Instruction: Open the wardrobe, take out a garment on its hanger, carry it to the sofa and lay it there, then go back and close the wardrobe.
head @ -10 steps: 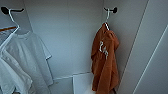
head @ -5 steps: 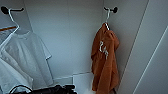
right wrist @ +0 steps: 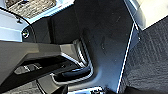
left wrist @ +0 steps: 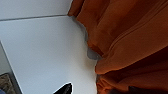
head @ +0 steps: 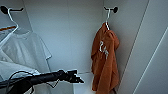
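The wardrobe (head: 67,37) stands open and I look into its white inside. On the right, the rust-orange garment (head: 105,62) with white lettering hangs on a thin white hanger (head: 107,17) from a black peg (head: 113,9). My left gripper (head: 78,77) reaches in from the lower left, open, a short way left of the garment's lower half and apart from it. The left wrist view shows the garment's folds (left wrist: 125,37) close by over a white panel (left wrist: 45,50), with one dark fingertip (left wrist: 65,88) at the edge.
A white T-shirt (head: 27,50) hangs on its own white hanger (head: 11,17) at the left. A wardrobe door (head: 155,50) stands at the right. The right wrist view looks down on my dark base (right wrist: 100,37) and grey carpet (right wrist: 150,62).
My left arm has risen from the lower left edge and reached right toward the garment. The garment and T-shirt hang as before.
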Available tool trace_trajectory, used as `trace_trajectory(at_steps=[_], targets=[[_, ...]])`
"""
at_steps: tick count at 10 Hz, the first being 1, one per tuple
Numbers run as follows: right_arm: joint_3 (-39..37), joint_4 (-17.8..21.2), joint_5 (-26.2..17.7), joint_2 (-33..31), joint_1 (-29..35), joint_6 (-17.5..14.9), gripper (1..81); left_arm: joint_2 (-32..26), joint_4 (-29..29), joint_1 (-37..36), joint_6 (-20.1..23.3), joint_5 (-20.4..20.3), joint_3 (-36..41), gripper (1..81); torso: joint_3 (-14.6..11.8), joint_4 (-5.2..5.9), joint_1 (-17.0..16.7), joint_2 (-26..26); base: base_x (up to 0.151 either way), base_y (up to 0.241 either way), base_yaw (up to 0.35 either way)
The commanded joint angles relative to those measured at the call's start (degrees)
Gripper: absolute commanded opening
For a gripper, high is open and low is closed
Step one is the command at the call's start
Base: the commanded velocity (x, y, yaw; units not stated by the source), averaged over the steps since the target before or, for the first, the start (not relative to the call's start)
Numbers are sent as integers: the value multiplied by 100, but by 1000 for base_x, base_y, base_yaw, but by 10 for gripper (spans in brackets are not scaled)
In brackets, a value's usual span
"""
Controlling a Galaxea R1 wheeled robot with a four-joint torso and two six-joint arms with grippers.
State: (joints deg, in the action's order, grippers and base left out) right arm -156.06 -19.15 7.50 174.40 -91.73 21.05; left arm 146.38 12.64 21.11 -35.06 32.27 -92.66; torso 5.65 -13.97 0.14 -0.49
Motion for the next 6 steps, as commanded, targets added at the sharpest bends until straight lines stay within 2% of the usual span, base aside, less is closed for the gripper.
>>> trace_trajectory(at_steps=[1,6], targets=[[24,-1,-284,19,203,13,811,190,-60,-1816,-748,131,55,811,0,0,-2,0,0,0,0],[42,8,-152,27,203,13,811,594,-86,-2765,-1607,17,-95,811,4,0,2,2,0,0,0]])
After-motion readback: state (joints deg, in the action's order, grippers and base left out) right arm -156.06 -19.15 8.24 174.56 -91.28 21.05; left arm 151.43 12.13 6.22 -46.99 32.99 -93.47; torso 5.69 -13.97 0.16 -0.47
